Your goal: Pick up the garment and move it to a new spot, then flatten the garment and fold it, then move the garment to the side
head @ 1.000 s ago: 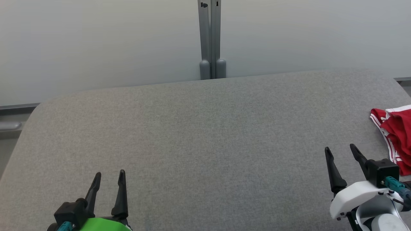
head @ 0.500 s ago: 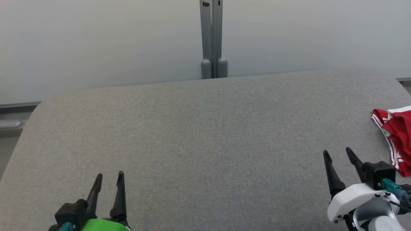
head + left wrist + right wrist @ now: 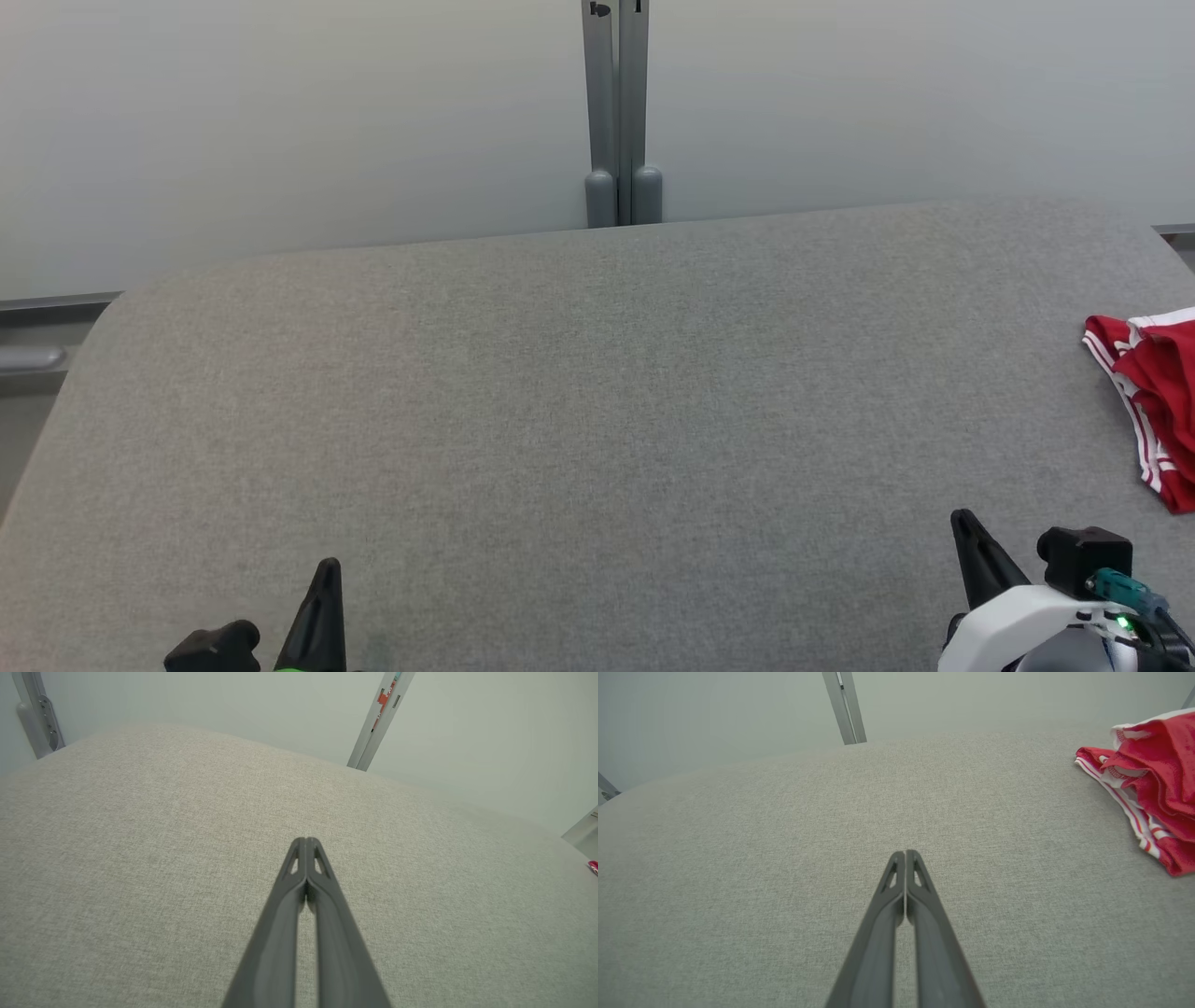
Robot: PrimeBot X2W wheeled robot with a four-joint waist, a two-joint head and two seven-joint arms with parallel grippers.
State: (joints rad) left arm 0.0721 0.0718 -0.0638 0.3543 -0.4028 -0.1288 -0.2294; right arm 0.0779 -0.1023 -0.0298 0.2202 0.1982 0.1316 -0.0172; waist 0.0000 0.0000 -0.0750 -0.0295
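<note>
The garment [image 3: 1153, 392] is a crumpled red cloth with white stripes, lying at the right edge of the grey table [image 3: 597, 420]; it also shows at the upper right of the right wrist view as the garment [image 3: 1153, 779]. My left gripper [image 3: 327, 571] sits low at the near left, shut and holding nothing; the left wrist view shows the left gripper [image 3: 306, 841] with its tips pressed together. My right gripper [image 3: 963, 523] is at the near right, below and left of the garment, apart from it. It is shut and empty, as the right gripper [image 3: 905, 853] tips meet.
A grey metal post [image 3: 621, 112] stands against the pale wall behind the table's far edge. The padded tabletop runs wide between the two grippers, with rounded corners at the far left and far right.
Both grippers have shut, from wide open a second ago, and both have drawn back toward the near edge. The garment has not moved.
</note>
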